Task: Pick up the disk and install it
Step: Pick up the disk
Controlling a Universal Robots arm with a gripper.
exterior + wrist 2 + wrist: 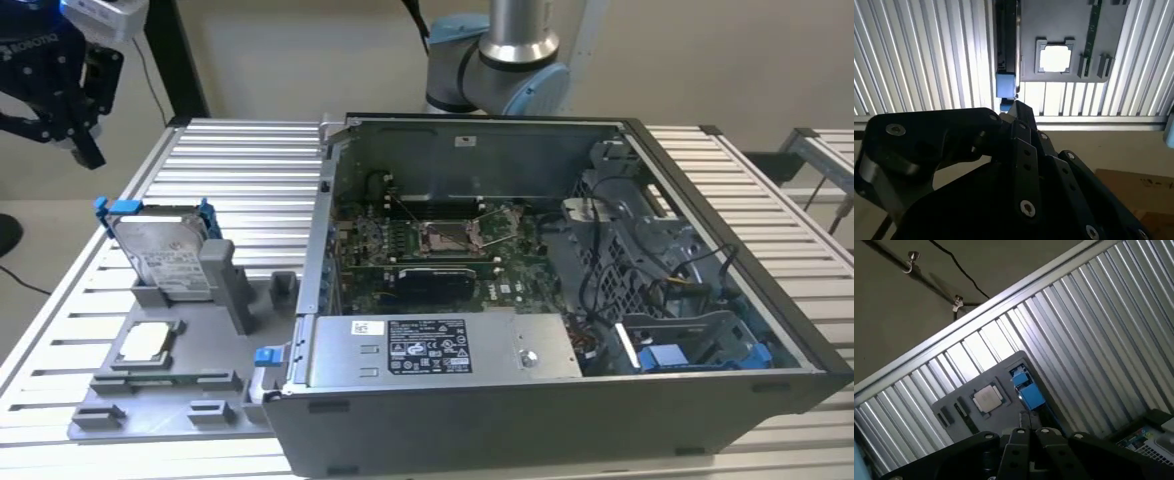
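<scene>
Disk (160,255): flat silver metal rectangle with a white printed label on its face, framed by a blue plastic bracket. The bracket's tabs stick up at the two top corners. It stands on edge, leaning slightly, in a slot of the grey holder (160,385) on the bench (227,160), at the exterior view's left. It sits just beside the open computer case (707,390) and outside it, so it is not yet installed.

In the second wrist view the disk (1006,40) is seen edge-on as a thin dark slab ending in a blue tab. In the first wrist view the blue bracket end (1026,390) shows at the edge of the holder.

Small square silver chip (147,342) lies flat in a recess of the same holder, near the disk but apart from it.

Gripper (80,140): black, hangs high at the exterior view's upper left, over the bench edge and well apart from the disk. Jaws: closed.

Case interior: green circuit board (441,240) on the floor of the case, silver box with black label (427,345) at the near wall.
</scene>
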